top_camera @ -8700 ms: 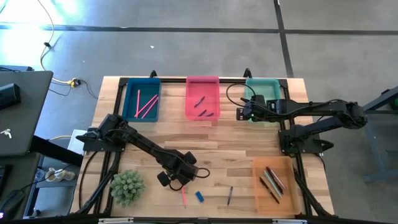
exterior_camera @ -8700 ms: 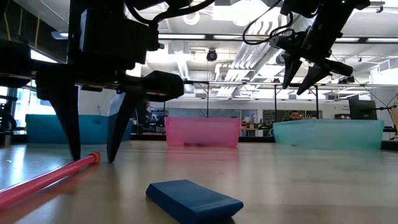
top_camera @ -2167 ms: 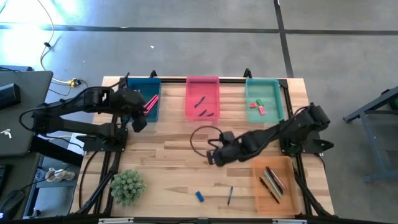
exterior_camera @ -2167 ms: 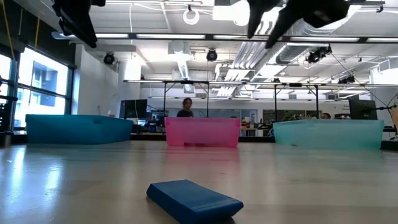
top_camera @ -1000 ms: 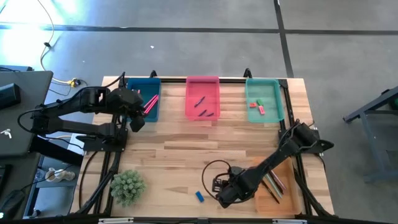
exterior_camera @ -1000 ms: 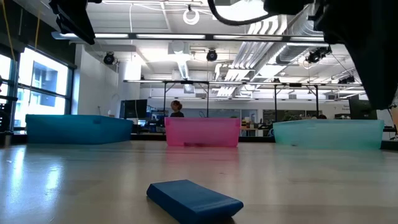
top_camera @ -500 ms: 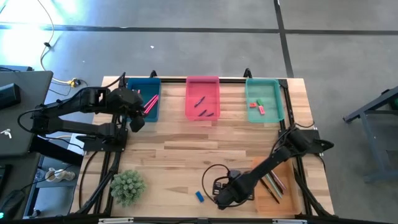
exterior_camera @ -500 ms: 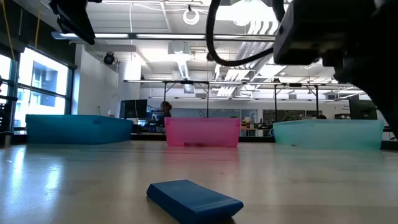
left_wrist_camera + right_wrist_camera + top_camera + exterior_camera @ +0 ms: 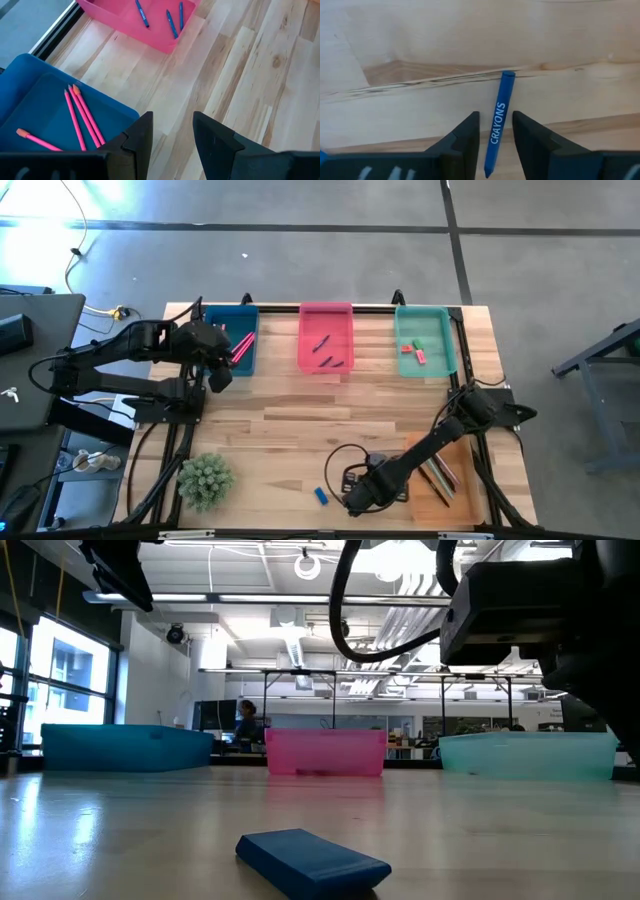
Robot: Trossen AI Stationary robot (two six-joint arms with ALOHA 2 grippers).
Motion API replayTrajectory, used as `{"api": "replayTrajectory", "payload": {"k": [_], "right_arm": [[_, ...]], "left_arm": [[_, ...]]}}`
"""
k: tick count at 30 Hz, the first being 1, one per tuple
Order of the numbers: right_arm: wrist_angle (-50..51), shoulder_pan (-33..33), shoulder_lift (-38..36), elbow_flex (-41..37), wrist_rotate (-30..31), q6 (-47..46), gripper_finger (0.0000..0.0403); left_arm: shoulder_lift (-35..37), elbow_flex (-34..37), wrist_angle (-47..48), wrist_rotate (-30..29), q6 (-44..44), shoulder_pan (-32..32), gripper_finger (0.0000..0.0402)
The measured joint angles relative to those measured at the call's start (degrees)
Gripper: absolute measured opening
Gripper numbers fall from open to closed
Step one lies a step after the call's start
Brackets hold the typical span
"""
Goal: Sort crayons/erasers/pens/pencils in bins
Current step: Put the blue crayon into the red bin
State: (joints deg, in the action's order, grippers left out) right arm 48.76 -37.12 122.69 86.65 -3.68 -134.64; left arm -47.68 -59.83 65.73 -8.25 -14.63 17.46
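Right fingers (image 9: 465, 145) straddle blue crayon (image 9: 498, 122) on table (image 9: 395, 110).

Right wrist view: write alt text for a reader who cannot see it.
A blue paper-wrapped crayon printed CRAYONS lies on the pale wooden table top, its lower part between the two dark fingers of the right end effector, which stand on either side of it with small gaps. A dark grain line crosses the wood near the crayon's flat far end.

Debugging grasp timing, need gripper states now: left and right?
Left gripper: open, empty, by the dark blue bin.
Right gripper: open around the blue crayon on the table, not yet gripping.
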Motion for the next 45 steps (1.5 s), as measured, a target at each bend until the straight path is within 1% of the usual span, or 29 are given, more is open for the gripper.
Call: {"api": "replayTrajectory", "payload": {"k": [7, 12, 16, 24, 28, 32, 36, 40, 45], "right_arm": [[0.91, -0.02, 0.11, -0.07, -0.02, 0.05, 0.0049], [0.95, -0.02, 0.13, -0.11, 0.17, 0.07, 0.0023], [0.59, -0.02, 0.11, -0.18, 0.24, 1.14, 0.0014], [1.41, -0.09, 0.22, 1.44, 2.02, 1.99, 0.0012], [3.07, -0.18, 0.69, 3.88, 4.97, 2.38, 0.0012], [1.56, 0.25, 0.76, 5.63, 11.42, 3.25, 0.0012], [-1.63, 0.97, 0.74, 6.84, 16.04, 6.35, 0.0012], [-2.73, 3.14, 0.63, 8.62, 20.73, 11.25, 0.0012], [-2.63, 7.0, 0.61, 11.77, 23.29, 20.83, 0.0012]], "left_arm": [[0.0, 0.0, -0.01, -0.02, 1.79, 0.01, 0.0127], [0.0, 0.0, -0.01, 0.0, 1.81, 0.01, 0.0127], [0.0, 0.0, 0.01, 0.04, 1.81, 0.01, 0.0127], [0.0, 0.0, 0.01, 0.07, 1.81, -0.01, 0.0127], [0.0, 0.0, 0.01, 0.09, 1.81, 0.0, 0.0127], [0.0, 0.0, 0.03, 0.13, 1.83, 0.01, 0.0127], [0.0, 0.0, 0.05, 0.28, 2.87, 0.01, 0.0127], [0.0, 0.0, 0.05, 0.28, 2.88, 0.01, 0.0127], [0.0, 0.0, 0.05, 0.26, 2.88, 0.01, 0.0127]]}}
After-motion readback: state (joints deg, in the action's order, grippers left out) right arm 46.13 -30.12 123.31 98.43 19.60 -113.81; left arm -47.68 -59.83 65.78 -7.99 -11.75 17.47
